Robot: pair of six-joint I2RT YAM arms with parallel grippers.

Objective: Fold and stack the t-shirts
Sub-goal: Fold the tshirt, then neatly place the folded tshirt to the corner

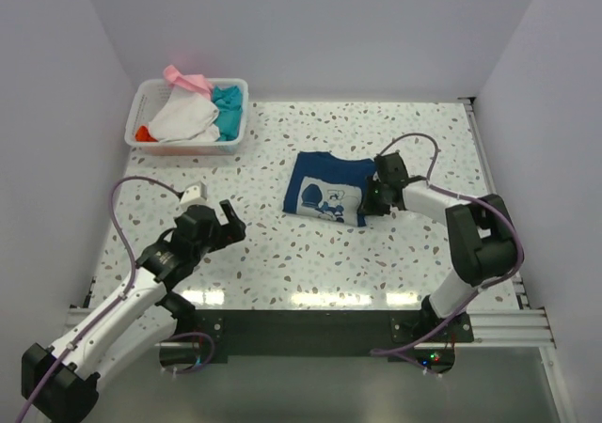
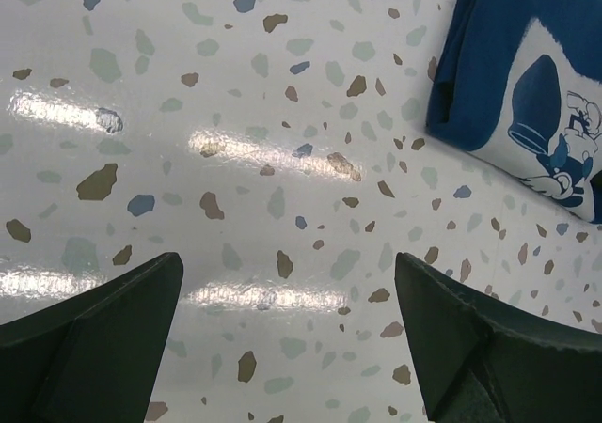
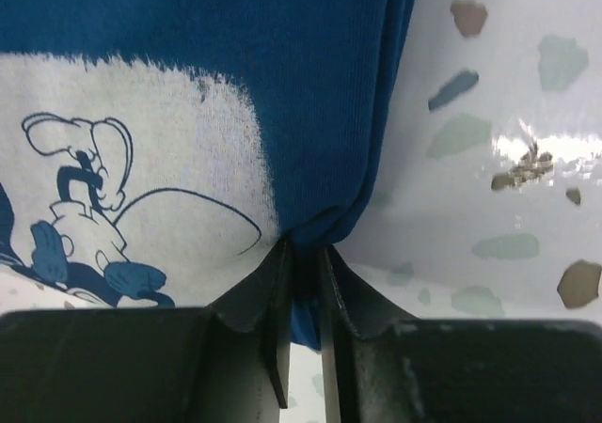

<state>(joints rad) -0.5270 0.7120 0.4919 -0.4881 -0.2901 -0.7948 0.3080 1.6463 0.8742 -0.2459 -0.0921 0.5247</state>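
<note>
The navy-blue t-shirt (image 1: pixel 324 188) with a white cartoon print lies folded on the table's middle. It also shows in the left wrist view (image 2: pixel 527 94) and fills the right wrist view (image 3: pixel 282 66). My right gripper (image 1: pixel 370 200) is shut on the shirt's right edge, pinching a fold of blue cloth between its fingers (image 3: pixel 268 291). My left gripper (image 1: pixel 229 224) is open and empty over bare table, left of the shirt. White (image 1: pixel 183 119), teal (image 1: pixel 227 103), pink (image 1: pixel 188 80) and orange-red (image 1: pixel 143 134) t-shirts lie heaped in the basket.
A white plastic basket (image 1: pixel 235 143) stands at the back left of the speckled table (image 1: pixel 282 254). White walls close in the back and both sides. A metal rail (image 1: pixel 489 160) runs along the table's right edge.
</note>
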